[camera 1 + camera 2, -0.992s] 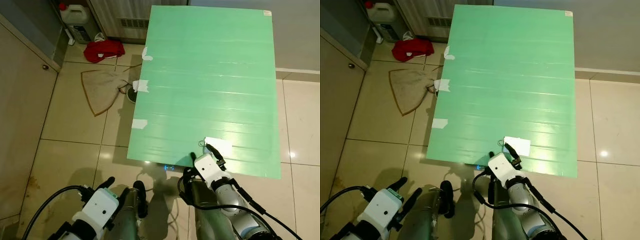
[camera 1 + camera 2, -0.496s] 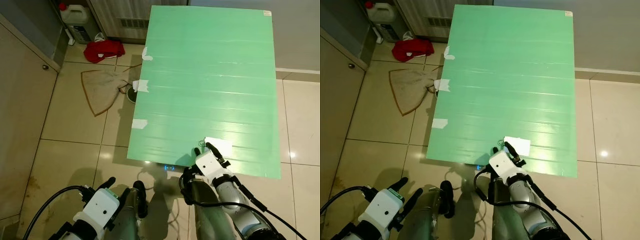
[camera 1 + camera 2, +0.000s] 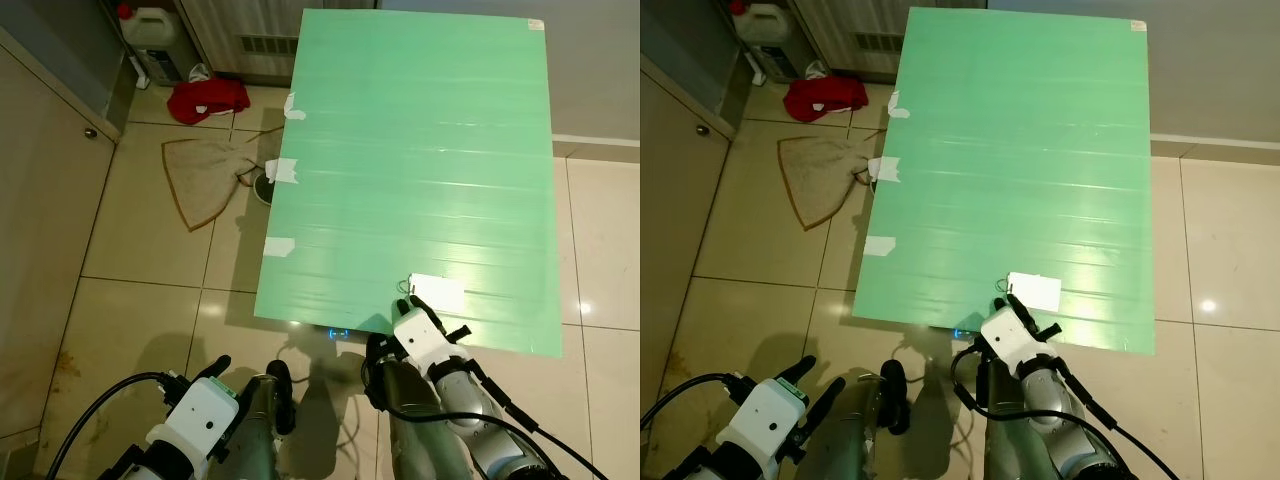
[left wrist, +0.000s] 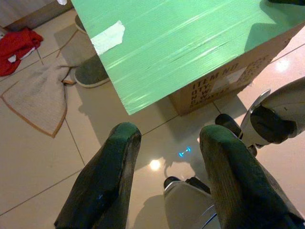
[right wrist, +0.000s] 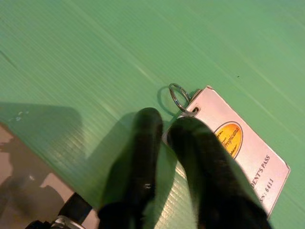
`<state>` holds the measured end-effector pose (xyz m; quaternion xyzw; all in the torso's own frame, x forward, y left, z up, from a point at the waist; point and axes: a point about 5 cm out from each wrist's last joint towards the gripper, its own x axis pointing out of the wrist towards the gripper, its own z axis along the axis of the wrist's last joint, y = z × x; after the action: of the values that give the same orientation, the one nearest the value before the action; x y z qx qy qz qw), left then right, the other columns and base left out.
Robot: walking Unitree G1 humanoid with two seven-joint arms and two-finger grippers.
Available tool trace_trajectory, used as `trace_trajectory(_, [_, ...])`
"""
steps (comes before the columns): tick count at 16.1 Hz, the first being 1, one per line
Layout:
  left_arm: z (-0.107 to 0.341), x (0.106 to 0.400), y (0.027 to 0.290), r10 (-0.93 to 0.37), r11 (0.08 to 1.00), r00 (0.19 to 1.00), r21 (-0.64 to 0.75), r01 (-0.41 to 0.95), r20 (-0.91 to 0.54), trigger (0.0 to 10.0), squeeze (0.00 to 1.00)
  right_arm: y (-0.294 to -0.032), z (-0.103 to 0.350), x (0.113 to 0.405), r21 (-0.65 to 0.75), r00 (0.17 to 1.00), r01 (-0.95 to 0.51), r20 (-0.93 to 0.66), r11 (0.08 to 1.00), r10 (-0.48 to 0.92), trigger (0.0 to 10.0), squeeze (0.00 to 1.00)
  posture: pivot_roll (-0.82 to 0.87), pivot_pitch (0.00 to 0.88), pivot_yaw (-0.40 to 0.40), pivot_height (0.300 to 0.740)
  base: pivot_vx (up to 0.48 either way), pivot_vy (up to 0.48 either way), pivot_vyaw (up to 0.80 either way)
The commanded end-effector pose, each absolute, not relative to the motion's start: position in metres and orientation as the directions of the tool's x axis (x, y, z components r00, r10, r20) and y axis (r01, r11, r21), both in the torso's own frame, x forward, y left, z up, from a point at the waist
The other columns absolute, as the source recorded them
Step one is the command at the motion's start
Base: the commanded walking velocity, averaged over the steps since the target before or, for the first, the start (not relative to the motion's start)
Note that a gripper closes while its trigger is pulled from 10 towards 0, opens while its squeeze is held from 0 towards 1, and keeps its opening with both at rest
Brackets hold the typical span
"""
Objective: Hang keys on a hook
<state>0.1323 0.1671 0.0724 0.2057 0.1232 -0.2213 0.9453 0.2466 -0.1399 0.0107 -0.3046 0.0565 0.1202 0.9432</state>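
— Where, the key tag [image 5: 229, 141]?
— Near edge of the green counter [image 3: 420, 170], right of middle; right gripper [image 5: 164, 126] over it, jaws narrow.
— Left gripper [image 4: 167, 143]?
— High over floor tiles [image 3: 150, 260], jaws wide.

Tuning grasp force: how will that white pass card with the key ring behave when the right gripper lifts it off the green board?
The pass card looks thin and flat, so probably light and stiff. It lies flush on the smooth green board, so it may slide before lifting. The key ring likely dangles loosely.
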Motion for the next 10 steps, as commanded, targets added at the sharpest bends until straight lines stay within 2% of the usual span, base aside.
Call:
trace_trajectory(1, [0.063, 0.122, 0.169, -0.364, 0.811, 0.847, 0.315, 0.493, -0.387, 10.0, 0.0, -0.138, 0.002, 0.235, -0.561, 0.955, -0.293, -0.217, 0.774, 0.203, 0.0, 0.0, 0.1, 0.519, 0.062, 0.736, 0.0, 0.0, 0.0])
trace_trajectory(5, [0.063, 0.125, 0.17, -0.366, 0.808, 0.846, 0.318, 0.496, -0.388, 10.0, 0.0, -0.14, 0.002, 0.231, -0.558, 0.958, -0.283, -0.211, 0.78, 0.196, 0.0, 0.0, 0.09, 0.525, 0.064, 0.736, 0.0, 0.0, 0.0])
trace_trajectory(6, [0.063, 0.125, 0.17, -0.368, 0.807, 0.845, 0.318, 0.497, -0.388, 10.0, 0.0, -0.141, 0.005, 0.231, -0.559, 0.964, -0.261, -0.195, 0.787, 0.181, 0.4, 0.0, 0.09, 0.525, 0.064, 0.736, 0.0, 0.0, 0.0])
trace_trajectory(7, [0.062, 0.125, 0.169, -0.368, 0.807, 0.845, 0.318, 0.498, -0.388, 10.0, 0.0, -0.142, 0.008, 0.232, -0.563, 0.969, -0.241, -0.178, 0.791, 0.168, 4.9, 0.0, 0.09, 0.525, 0.064, 0.736, 0.0, 0.0, 0.0])
trace_trajectory(8, [0.062, 0.125, 0.168, -0.372, 0.806, 0.843, 0.317, 0.501, -0.389, 10.0, 0.0, -0.142, 0.013, 0.234, -0.572, 0.975, -0.222, -0.152, 0.79, 0.164, 10.0, 0.71, 0.08, 0.525, 0.064, 0.736, 0.0, 0.0, 0.0])
trace_trajectory(9, [0.062, 0.124, 0.167, -0.376, 0.804, 0.841, 0.316, 0.505, -0.388, 10.0, 0.0, -0.143, 0.02, 0.238, -0.586, 0.981, -0.192, -0.117, 0.787, 0.152, 10.0, 1.0, 0.08, 0.526, 0.064, 0.736, 0.0, 0.0, 0.0])
trace_trajectory(10, [0.062, 0.124, 0.165, -0.384, 0.803, 0.839, 0.31, 0.509, -0.385, 10.0, 0.0, -0.145, 0.025, 0.243, -0.599, 0.986, -0.164, -0.088, 0.784, 0.139, 10.0, 1.0, 0.08, 0.526, 0.065, 0.736, 0.0, 0.0, 0.0])
